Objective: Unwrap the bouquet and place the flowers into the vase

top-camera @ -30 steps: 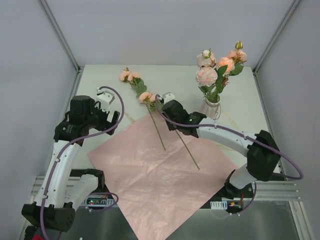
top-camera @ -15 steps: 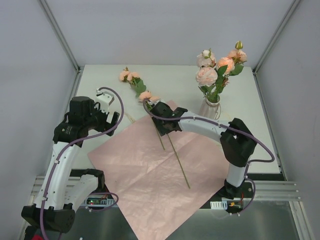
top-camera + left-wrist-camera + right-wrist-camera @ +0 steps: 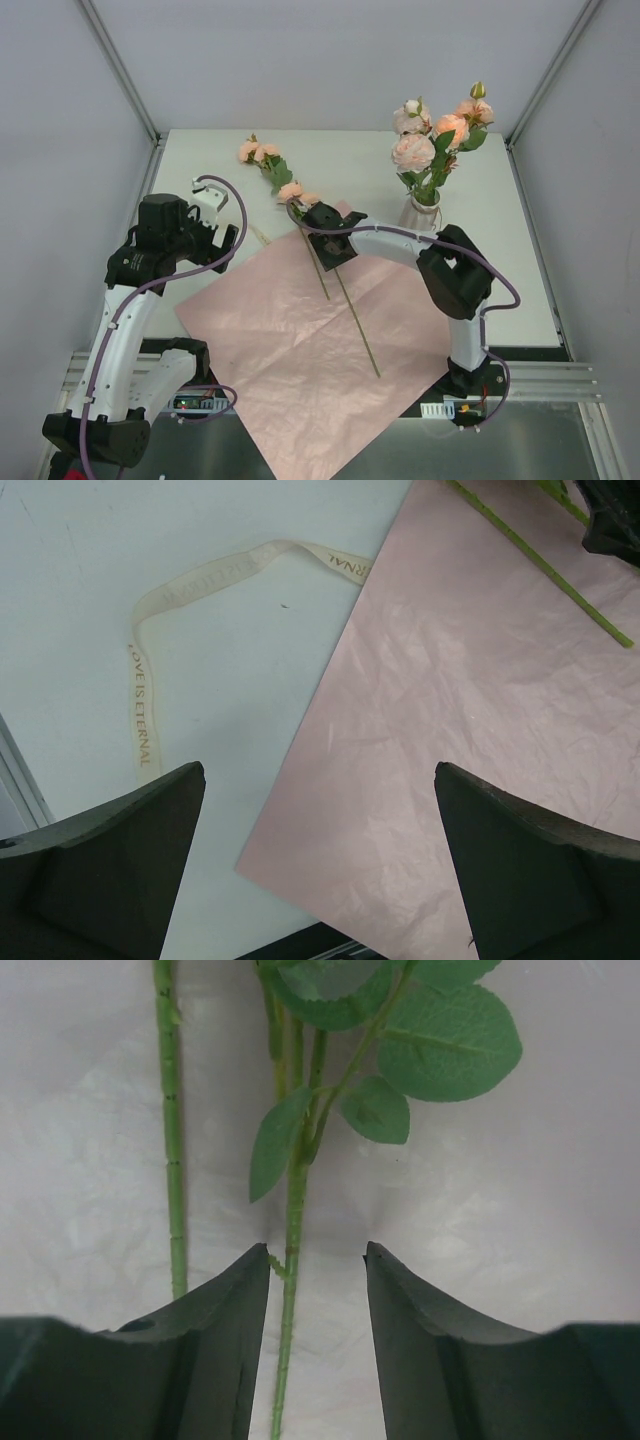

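Straddling thin green leafy flower stem (image 3: 296, 1190), right tool (image 3: 316, 1252) parted, not gripping; left tool (image 3: 320, 770) wide open.

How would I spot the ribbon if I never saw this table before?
Find the big pink paper sheet spread on the white table. Just off its left edge, on bare tabletop, lies the ribbon. It is the only thin, cream, curling strip with words printed on it, unlike the straight green flower stems nearby.

From here I count one vase (image 3: 425, 214) holding four open roses (image 3: 413, 151) and one bud (image 3: 478, 90), two loose flower stems (image 3: 357, 320), one pink paper sheet (image 3: 290, 360) and one cream ribbon (image 3: 132, 695).
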Controlling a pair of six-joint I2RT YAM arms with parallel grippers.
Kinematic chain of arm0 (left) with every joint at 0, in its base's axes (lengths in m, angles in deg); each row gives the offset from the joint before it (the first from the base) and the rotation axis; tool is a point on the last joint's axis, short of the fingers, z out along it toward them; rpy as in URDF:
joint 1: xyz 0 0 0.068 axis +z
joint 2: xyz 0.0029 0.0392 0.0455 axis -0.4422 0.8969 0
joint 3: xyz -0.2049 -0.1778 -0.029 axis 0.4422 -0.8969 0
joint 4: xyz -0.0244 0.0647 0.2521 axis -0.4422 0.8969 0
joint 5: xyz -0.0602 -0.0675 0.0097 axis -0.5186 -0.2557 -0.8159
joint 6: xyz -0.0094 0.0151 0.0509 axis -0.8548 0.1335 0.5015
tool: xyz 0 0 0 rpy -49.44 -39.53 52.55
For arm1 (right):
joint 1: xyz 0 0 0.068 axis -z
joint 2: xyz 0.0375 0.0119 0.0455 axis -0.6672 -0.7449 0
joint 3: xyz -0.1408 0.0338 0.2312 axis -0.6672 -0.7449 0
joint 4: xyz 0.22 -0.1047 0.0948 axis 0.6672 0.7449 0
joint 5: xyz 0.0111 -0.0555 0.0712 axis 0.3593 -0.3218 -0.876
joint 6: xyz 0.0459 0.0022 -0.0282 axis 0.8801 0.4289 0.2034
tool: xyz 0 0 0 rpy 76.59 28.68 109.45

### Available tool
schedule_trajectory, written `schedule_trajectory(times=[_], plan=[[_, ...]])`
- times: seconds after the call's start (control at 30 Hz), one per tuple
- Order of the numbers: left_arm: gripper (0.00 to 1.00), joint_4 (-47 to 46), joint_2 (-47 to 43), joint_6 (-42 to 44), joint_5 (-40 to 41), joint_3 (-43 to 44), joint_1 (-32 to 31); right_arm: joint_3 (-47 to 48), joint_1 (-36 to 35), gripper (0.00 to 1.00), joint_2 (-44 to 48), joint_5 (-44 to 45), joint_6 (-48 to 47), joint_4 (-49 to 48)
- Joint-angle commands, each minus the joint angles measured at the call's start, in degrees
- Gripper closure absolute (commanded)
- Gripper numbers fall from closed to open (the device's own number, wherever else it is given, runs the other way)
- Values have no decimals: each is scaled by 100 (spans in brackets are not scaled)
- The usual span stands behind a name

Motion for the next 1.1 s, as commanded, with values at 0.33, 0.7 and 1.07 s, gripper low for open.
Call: schedule_trajectory(times=[0.33, 0.7, 1.07], plan=[[1, 151, -61, 89, 12, 278, 68, 94, 64, 96, -339, -343, -190, -498], [1, 248, -61, -60, -14, 532, 68, 910, 3, 99, 943, 88, -601, -691], [1, 318, -70, -245, -50, 735, 103, 2609, -155, 99, 2392, 202, -1797, -1505]])
